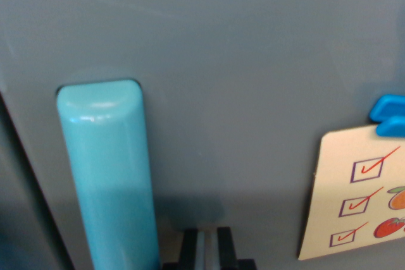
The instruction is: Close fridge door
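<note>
One claw [207,248], seen only as dark fingertips whose spread cannot be told, is held close against the grey fridge door [240,80], just right of the upright turquoise handle [107,175], with the door face directly ahead.

No words can be read; three red ticks in boxes are printed on the card [357,194].

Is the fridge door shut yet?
Cannot tell. The wrist view is filled by the grey door panel with its teal handle; the dark strip along the left edge could be a gap or shadow.
</note>
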